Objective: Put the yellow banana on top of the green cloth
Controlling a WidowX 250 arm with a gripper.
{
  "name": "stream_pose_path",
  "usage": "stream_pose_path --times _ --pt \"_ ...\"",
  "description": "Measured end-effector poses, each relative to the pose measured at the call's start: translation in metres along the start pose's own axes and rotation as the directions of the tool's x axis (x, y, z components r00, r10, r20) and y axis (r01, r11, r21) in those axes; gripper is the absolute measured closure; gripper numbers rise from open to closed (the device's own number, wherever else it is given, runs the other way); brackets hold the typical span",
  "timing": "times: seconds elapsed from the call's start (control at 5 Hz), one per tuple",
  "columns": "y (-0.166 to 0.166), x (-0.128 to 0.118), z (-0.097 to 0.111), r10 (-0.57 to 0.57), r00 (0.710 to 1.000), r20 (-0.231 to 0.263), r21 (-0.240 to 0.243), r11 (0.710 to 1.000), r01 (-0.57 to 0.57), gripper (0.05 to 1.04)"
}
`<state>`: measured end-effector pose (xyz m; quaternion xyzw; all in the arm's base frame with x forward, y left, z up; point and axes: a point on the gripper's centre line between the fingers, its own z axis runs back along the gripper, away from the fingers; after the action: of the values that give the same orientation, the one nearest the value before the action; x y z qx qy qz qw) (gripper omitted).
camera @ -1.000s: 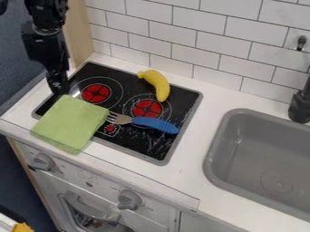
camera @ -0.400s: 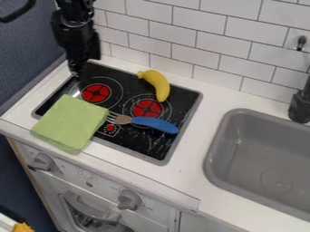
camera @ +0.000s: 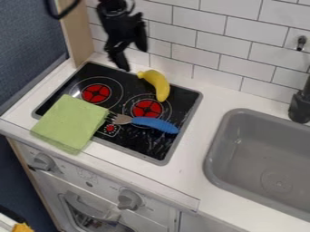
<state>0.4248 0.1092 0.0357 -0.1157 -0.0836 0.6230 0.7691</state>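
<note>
The yellow banana (camera: pixel 158 86) lies curved on the black stovetop (camera: pixel 136 147), its stem end at the rear edge and its other end beside the right-hand red burner (camera: pixel 147 108). The green cloth (camera: pixel 70 122) lies folded over the stovetop's front left part, running past its edge onto the white table (camera: pixel 194 156), with its lowest corner near the table's front edge. The left-hand burner (camera: pixel 95 93) sits between banana and cloth.

The gripper (camera: pixel 133 60) hangs over the stovetop's rear edge, just left of the banana in the view, its jaws apart with nothing held between them. Its height above the surface cannot be told.

A fork (camera: pixel 156 123) lies across the stovetop in front of the banana, tines close by the cloth's right corner; whether they touch is hard to make out. The gripper is blurred, and the arm is cut off by the top edge. An orange-yellow thing (camera: pixel 23 227) is cut off at the lower left.

To the right are a grey sink (camera: pixel 212 149) and a black tap (camera: pixel 299 106), also cut off. White tiles (camera: pixel 209 38) line the wall behind; grey knobs (camera: pixel 128 199) stand out below the table.
</note>
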Motion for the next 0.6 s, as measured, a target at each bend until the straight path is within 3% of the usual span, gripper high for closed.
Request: stream_pose_path --times 0.2,0.6 --pt "-0.022 -0.013 -0.015 -0.091 0.994 -0.068 0.002 0.996 0.091 0.084" --pt "-0.029 -0.044 -0.025 -0.21 0.972 -0.103 0.072 0.973 0.217 0.084"
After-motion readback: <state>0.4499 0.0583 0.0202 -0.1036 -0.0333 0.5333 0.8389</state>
